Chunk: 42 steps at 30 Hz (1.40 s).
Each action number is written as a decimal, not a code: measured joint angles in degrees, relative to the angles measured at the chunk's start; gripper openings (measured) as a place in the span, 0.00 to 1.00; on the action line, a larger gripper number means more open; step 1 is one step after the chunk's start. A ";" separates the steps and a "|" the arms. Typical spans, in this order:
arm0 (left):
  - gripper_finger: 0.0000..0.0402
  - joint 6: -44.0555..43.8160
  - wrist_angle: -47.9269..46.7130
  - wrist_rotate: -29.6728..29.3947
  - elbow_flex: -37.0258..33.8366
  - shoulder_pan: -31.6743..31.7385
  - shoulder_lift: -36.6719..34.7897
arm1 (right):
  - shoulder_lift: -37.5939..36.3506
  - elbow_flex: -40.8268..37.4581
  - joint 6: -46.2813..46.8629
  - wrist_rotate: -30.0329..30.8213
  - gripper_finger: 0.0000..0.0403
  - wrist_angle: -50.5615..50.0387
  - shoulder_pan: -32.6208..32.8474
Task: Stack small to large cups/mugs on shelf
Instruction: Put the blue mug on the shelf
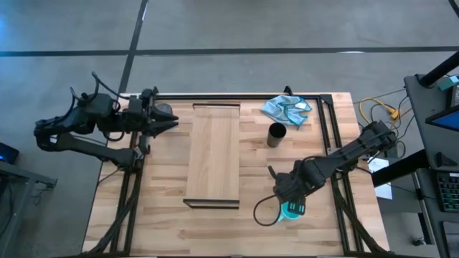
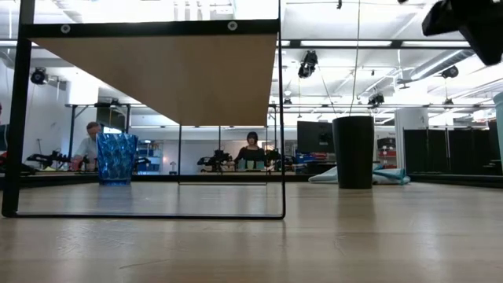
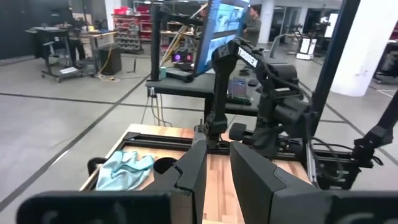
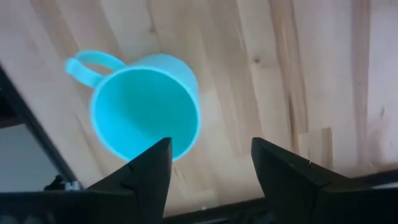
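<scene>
The turquoise mug (image 4: 146, 102) stands upright on the tabletop near the right near corner, handle (image 4: 87, 62) out to one side; in the high view the mug (image 1: 292, 211) is half hidden by my right gripper (image 1: 287, 195). That gripper (image 4: 211, 146) hovers open above it, pointing down, clear of the rim. The black cup (image 1: 276, 134) stands right of the shelf (image 1: 213, 154), a pale board raised on a black frame (image 2: 181, 79). The translucent blue cup (image 2: 116, 157) stands on the table at the far left. My left gripper (image 1: 174, 118) waits narrowly open, left of the shelf.
A crumpled light blue cloth (image 1: 287, 109) lies at the far edge behind the black cup (image 2: 354, 151). The shelf's thin black legs (image 2: 281, 118) stand mid-table. Bare tabletop (image 1: 165, 229) runs along the near edge. People sit at desks in the room beyond (image 2: 251, 149).
</scene>
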 joint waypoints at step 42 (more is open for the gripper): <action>0.15 -1.39 -2.90 -0.24 1.13 0.04 0.07 | -0.09 -15.23 3.02 -5.05 0.22 15.75 0.29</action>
